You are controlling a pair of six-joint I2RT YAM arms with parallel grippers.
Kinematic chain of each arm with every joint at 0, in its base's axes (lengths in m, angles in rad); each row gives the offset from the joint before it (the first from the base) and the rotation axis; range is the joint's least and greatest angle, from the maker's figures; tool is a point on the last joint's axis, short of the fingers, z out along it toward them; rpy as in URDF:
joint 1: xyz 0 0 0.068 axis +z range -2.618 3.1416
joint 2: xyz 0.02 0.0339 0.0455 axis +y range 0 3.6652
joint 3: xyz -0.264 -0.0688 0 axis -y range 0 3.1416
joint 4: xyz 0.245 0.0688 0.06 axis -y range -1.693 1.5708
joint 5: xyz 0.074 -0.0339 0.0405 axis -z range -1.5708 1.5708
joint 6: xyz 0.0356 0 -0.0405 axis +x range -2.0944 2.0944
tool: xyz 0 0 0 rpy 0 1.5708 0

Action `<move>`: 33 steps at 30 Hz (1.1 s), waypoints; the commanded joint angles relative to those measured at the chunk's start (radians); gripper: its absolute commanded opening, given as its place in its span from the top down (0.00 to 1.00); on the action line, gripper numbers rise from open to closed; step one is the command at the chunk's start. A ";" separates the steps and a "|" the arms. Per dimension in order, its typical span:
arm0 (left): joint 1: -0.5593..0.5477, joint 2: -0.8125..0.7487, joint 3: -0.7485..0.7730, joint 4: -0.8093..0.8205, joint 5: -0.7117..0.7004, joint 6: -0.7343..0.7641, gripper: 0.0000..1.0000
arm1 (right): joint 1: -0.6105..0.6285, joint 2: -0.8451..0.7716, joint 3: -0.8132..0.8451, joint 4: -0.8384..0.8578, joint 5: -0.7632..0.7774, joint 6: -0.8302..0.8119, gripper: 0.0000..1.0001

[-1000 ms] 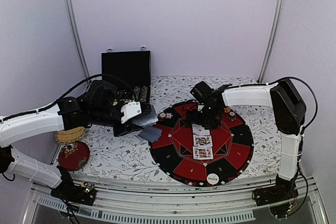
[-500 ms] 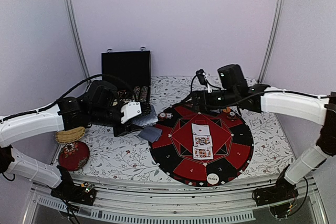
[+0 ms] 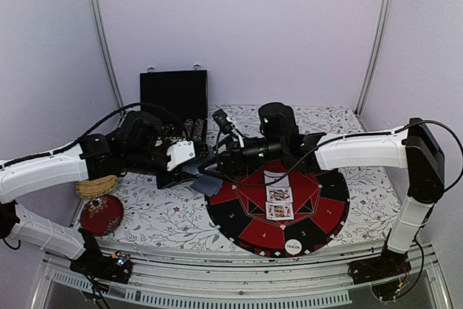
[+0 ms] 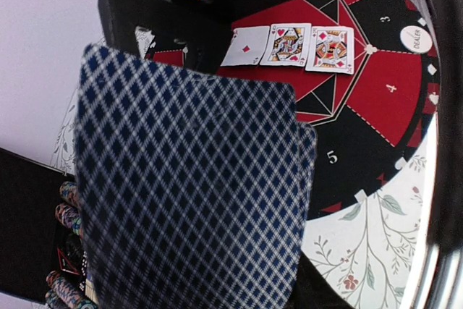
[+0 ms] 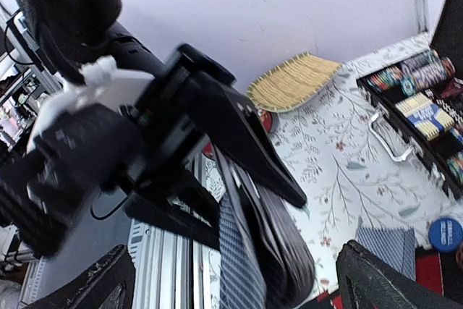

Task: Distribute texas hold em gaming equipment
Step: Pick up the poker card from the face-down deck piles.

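My left gripper (image 3: 189,166) holds a stack of playing cards (image 3: 200,167) with blue-and-white diamond backs. In the left wrist view the stack (image 4: 188,193) hides the jaws. My right gripper (image 3: 215,151) stands open right at the stack, its fingers on either side of the cards' edge (image 5: 242,273). One right finger (image 4: 155,23) shows just beyond the stack. Three face-up cards (image 3: 279,194) lie in a row at the centre of the red-and-black mat (image 3: 242,231). The white DEALER button (image 3: 293,247) sits at the mat's near edge. Under the grippers one card (image 3: 207,185) lies face down.
The black chip case (image 3: 173,95) stands open at the back left, with striped chips (image 5: 412,70) in its tray. A wicker tray (image 3: 96,187) and a round red tray (image 3: 101,215) lie at the far left. A blue button (image 5: 445,233) rests next to the face-down card (image 5: 383,240).
My right arm has swung left from above the mat's centre to the stack in my left gripper, and its jaws have opened a little wider. The left arm has not moved.
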 commanded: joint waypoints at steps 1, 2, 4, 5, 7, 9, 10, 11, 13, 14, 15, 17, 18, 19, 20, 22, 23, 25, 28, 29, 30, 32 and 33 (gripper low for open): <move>-0.017 -0.016 -0.005 0.012 0.013 0.007 0.53 | 0.009 0.052 0.077 0.055 0.045 -0.017 0.05; -0.017 -0.017 -0.005 0.013 0.012 0.006 0.53 | 0.008 0.065 0.088 0.038 0.072 -0.013 0.07; -0.018 -0.018 -0.005 0.013 0.013 0.006 0.53 | 0.008 0.084 0.114 -0.016 0.123 -0.013 0.16; -0.017 -0.019 -0.006 0.012 0.013 0.006 0.53 | 0.008 0.086 0.122 -0.042 0.139 -0.016 0.19; -0.018 -0.020 -0.005 0.013 0.013 0.006 0.54 | 0.007 0.072 0.118 -0.068 0.164 -0.027 0.28; -0.018 -0.020 -0.005 0.013 0.013 0.006 0.54 | 0.008 0.041 0.102 -0.083 0.189 -0.033 0.37; -0.017 -0.021 -0.005 0.012 0.014 0.006 0.54 | 0.008 0.024 0.092 -0.089 0.202 -0.035 0.40; -0.017 -0.021 -0.005 0.013 0.014 0.006 0.54 | 0.009 0.008 0.081 -0.091 0.210 -0.035 0.41; -0.018 -0.021 -0.005 0.013 0.015 0.006 0.54 | 0.008 -0.020 0.064 -0.098 0.218 -0.033 0.44; -0.017 -0.021 -0.005 0.013 0.015 0.005 0.54 | 0.008 -0.031 0.060 -0.102 0.222 -0.031 0.46; -0.018 -0.021 -0.005 0.013 0.015 0.006 0.54 | 0.008 -0.040 0.055 -0.108 0.227 -0.028 0.50; -0.018 -0.021 -0.005 0.013 0.014 0.006 0.54 | 0.008 -0.055 0.051 -0.122 0.235 -0.027 0.55; -0.018 -0.021 -0.005 0.013 0.013 0.006 0.54 | 0.008 -0.060 0.051 -0.130 0.236 -0.028 0.57; -0.019 -0.021 -0.004 0.013 0.013 0.006 0.54 | 0.008 -0.063 0.054 -0.139 0.235 -0.029 0.58; -0.019 -0.021 -0.004 0.013 0.012 0.007 0.54 | 0.008 -0.063 0.059 -0.151 0.232 -0.029 0.60; -0.019 -0.021 -0.004 0.013 0.011 0.005 0.54 | 0.009 -0.062 0.071 -0.182 0.218 -0.032 0.66; -0.018 -0.021 -0.004 0.013 0.010 0.005 0.54 | 0.008 -0.062 0.079 -0.196 0.212 -0.032 0.71; -0.019 -0.023 -0.005 0.013 0.007 0.005 0.54 | 0.008 -0.071 0.082 -0.221 0.212 -0.033 0.80; -0.019 -0.022 -0.006 0.014 0.007 0.006 0.54 | 0.007 -0.110 0.062 -0.245 0.239 -0.034 0.85; -0.019 -0.023 -0.006 0.014 0.008 0.007 0.54 | 0.008 -0.125 0.055 -0.251 0.248 -0.034 0.85; -0.018 -0.023 -0.006 0.014 0.008 0.006 0.54 | 0.008 -0.137 0.051 -0.258 0.252 -0.034 0.86; -0.018 -0.021 -0.006 0.014 0.009 0.006 0.54 | 0.009 -0.152 0.050 -0.278 0.250 -0.036 0.94; -0.019 -0.020 -0.005 0.014 0.009 0.006 0.54 | 0.009 -0.157 0.050 -0.290 0.248 -0.038 0.97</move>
